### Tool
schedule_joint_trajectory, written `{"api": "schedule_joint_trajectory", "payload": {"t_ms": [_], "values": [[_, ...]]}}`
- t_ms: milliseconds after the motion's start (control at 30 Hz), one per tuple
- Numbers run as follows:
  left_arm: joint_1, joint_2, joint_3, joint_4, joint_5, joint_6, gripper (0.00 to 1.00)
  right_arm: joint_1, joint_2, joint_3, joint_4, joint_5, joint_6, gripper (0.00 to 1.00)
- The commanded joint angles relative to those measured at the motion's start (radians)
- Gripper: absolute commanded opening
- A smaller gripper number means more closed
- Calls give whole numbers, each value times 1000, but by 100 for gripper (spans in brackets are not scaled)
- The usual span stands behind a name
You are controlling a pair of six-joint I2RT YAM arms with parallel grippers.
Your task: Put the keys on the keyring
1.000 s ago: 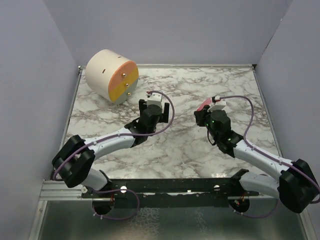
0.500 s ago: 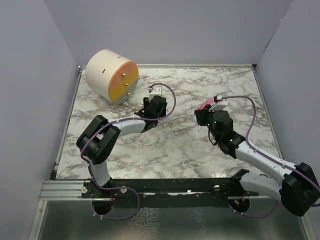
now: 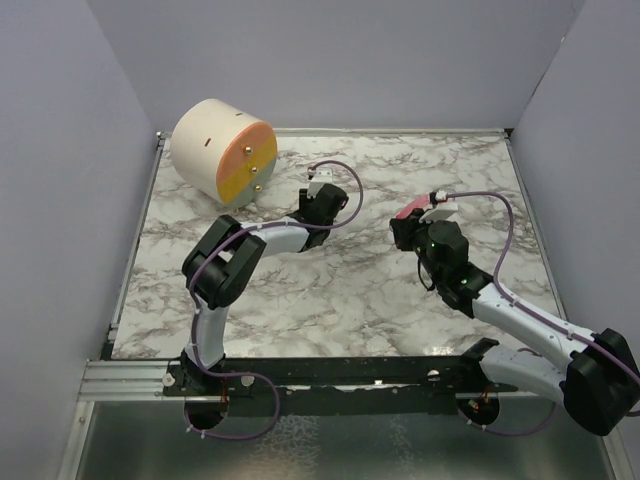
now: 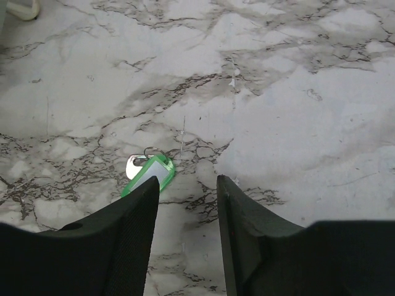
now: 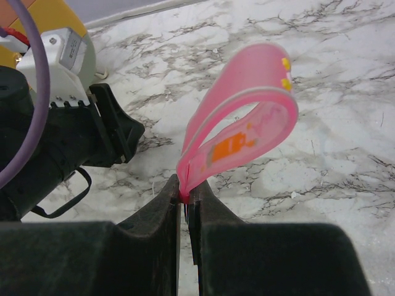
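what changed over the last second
The left gripper moved away from its base and rightward; it is open, with the key just ahead of it. The right gripper barely shifted and stays shut on the keyring. The cylinder did not move.

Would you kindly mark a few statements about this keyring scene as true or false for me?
1. The right jaws are shut on the pink strip. True.
2. The left jaws hold the green key. False: the key lies on the marble table, and the left jaws are open and empty.
3. The green key is threaded onto the pink strip. False: the two are apart, the strip held up off the table.
4. A cream cylinder with an orange-and-yellow face lies at the table's far left corner. True.
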Motion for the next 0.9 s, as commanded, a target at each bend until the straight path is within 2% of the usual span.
{"api": "schedule_joint_trajectory", "payload": {"t_ms": [0, 867], "values": [[4, 48, 52, -48, -109, -21, 44, 3, -17, 17, 14, 11, 6, 1], [58, 159, 119, -29, -74, -42, 42, 3, -15, 20, 13, 11, 7, 1]]}}
